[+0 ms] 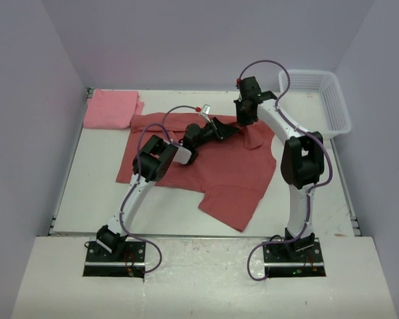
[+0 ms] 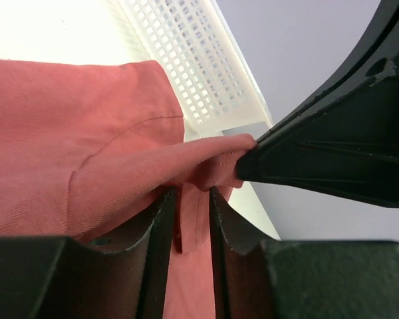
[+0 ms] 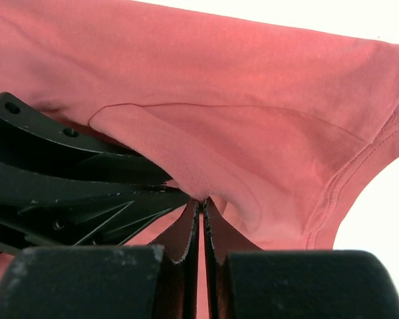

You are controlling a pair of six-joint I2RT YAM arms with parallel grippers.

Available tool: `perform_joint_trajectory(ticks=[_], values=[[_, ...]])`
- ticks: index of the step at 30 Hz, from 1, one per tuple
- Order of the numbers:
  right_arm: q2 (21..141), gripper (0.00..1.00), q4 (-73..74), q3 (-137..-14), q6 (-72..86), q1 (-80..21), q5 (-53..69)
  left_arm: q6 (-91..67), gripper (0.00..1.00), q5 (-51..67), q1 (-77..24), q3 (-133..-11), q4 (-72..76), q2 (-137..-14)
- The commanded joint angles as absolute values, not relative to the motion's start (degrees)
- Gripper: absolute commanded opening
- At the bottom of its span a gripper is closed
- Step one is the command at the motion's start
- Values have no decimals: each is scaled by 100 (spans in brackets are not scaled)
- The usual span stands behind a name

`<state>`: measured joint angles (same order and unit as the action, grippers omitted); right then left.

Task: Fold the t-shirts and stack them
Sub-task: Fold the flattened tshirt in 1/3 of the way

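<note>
Red shirt (image 1: 219, 173) spread mid-table, far edge partly hidden under both arms, right claw (image 3: 201, 201) pinched tight on a raised fold, left claw (image 2: 191, 194) narrow just beside it, its hold on cloth unclear, pink shirt (image 1: 111, 108) folded at far-left corner.

Quick tally, as seen from above: 2 tees, 1 basket, 2 arms, 1 table.
Tees: 2, i.e. 1 brick-red tee (image 1: 219, 176) + 1 pink tee (image 1: 111, 108). Baskets: 1, the white lattice basket (image 1: 339, 100). Arms: 2, left arm (image 1: 132, 198) & right arm (image 1: 298, 206), w/ 1 gripper apiece, so 2: left gripper (image 2: 193, 199), right gripper (image 3: 201, 206). Tables: 1 table (image 1: 93, 193).
</note>
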<state>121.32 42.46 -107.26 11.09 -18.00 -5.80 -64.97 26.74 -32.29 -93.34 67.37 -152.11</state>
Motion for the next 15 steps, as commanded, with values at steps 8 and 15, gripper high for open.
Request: perform_joint_trajectory(ticks=[8, 15], values=[[11707, 0, 4236, -10793, 1072, -1846, -536, -6196, 32, 2566, -3261, -9387, 6679, -14810], [11681, 0, 4219, -10749, 1046, -1872, -545, -6258, 47, 2514, -3252, -8956, 6997, -14599]])
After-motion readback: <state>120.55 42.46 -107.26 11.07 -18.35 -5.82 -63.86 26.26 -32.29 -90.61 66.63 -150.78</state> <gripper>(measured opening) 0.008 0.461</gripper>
